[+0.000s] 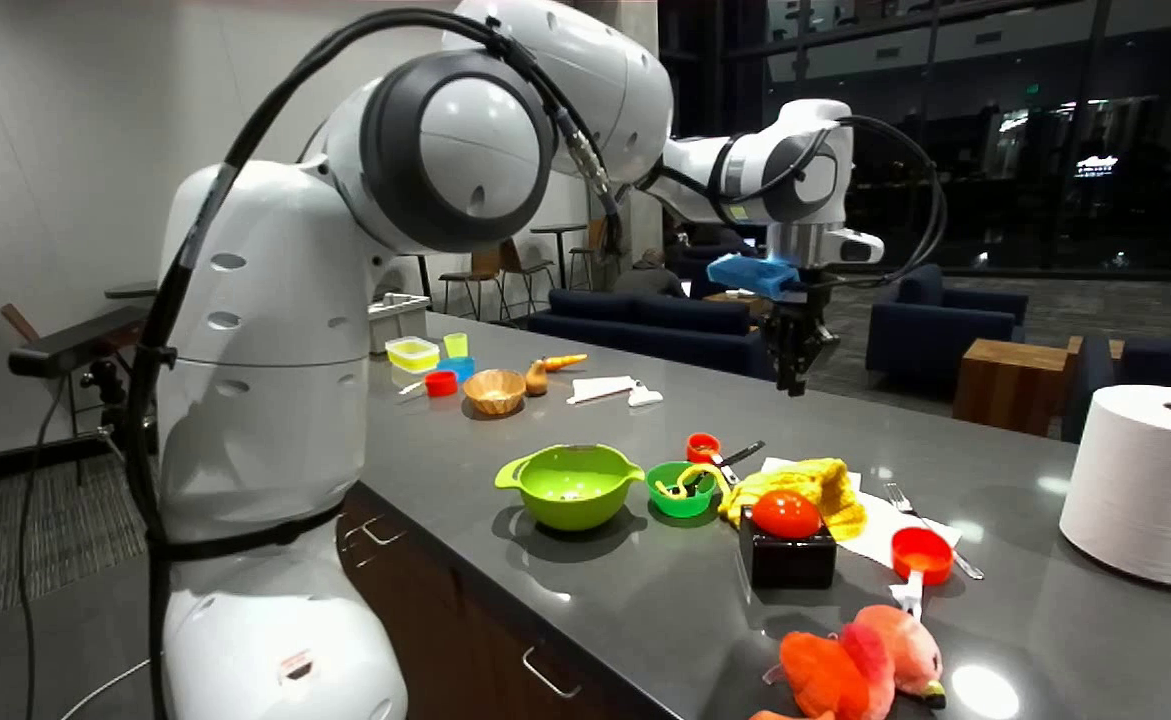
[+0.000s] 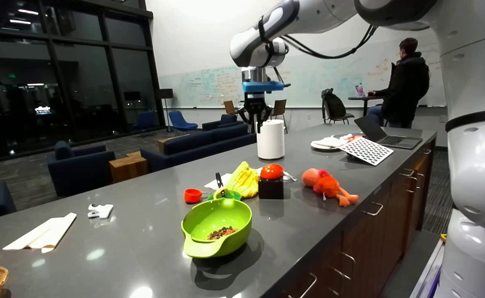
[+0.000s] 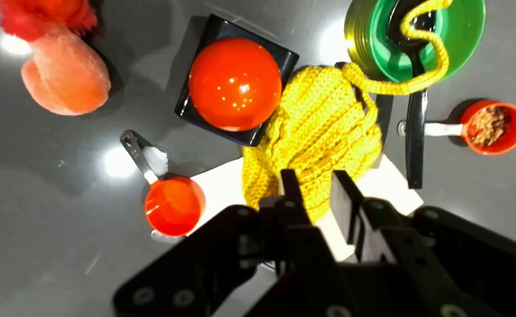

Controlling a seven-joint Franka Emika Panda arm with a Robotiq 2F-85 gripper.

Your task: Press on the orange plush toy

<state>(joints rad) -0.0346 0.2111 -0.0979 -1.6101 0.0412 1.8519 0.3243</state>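
No small orange-yellow toy with red patches shows; it is hidden or out of view. A larger salmon-pink and orange-red plush (image 1: pixel 840 672) lies near the counter's front edge, also in the wrist view (image 3: pixel 70 72). A glossy orange-red dome (image 3: pixel 235 83) sits on a black block (image 3: pixel 222 27); both show in both exterior views. A lumpy yellow knitted piece (image 3: pixel 328 119) lies against the block. My gripper (image 3: pixel 314 180) is open and empty, its fingers apart above the yellow knitted piece. In an exterior view the gripper (image 2: pixel 256 126) hangs high above the counter, touching nothing.
A lime-green bowl (image 1: pixel 570 512) and a green cup (image 1: pixel 682 506) with a black utensil stand beside the knitted piece. Red measuring cups (image 3: pixel 174 207) and a fork (image 1: pixel 930 530) lie around. A white paper roll (image 1: pixel 1140 490) stands tall on the counter.
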